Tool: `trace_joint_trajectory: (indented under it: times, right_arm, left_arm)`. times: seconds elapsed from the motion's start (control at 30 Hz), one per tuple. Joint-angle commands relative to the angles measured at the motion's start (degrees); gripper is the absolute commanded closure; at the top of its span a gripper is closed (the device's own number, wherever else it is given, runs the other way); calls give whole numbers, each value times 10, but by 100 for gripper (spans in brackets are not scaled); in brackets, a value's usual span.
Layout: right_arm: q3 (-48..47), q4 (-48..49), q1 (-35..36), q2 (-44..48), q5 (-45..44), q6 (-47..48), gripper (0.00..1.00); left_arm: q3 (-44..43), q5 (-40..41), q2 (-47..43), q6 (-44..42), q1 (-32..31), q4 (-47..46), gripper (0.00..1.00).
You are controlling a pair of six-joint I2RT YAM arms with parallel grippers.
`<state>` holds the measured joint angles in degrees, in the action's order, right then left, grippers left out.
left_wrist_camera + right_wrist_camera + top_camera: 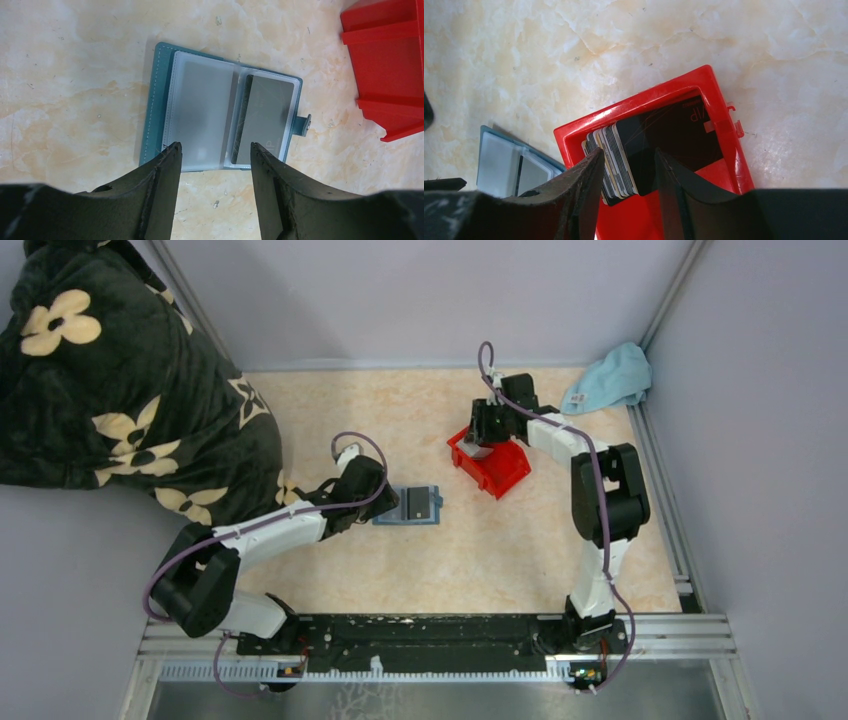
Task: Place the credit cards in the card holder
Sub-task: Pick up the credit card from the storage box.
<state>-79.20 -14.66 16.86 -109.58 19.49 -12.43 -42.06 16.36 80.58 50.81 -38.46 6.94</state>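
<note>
The teal card holder [408,506] lies open and flat on the table, and shows in the left wrist view [200,110]. Its left clear sleeve looks empty. One grey card [267,117] sits in its right sleeve. My left gripper [212,147] is open and empty, just above the holder's left edge. A stack of credit cards [616,150] stands on edge inside the red bin [634,102]. My right gripper [628,152] is open, lowered into the bin with both fingers over the stack. The holder also shows in the right wrist view [499,165].
The red bin [500,472] stands right of the holder, a short gap apart. A light blue cloth [610,380] lies in the far right corner. A dark flowered blanket [110,380] covers the far left. Grey walls enclose the table.
</note>
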Motion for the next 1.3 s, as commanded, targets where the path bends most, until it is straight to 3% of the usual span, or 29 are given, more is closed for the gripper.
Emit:
trace_joint_trajectory:
  times: [0.0, 0.27, 1.27]
  right_arm:
    - [-18, 2, 7, -14, 4, 8, 58]
    - [-21, 4, 11, -6, 13, 1, 74]
    - [-26, -7, 29, 27, 9, -3, 83]
  left_arm:
    - [-14, -4, 3, -1, 4, -12, 41]
    - [-20, -8, 8, -3, 6, -12, 41]
    - [-20, -20, 10, 1, 6, -14, 41]
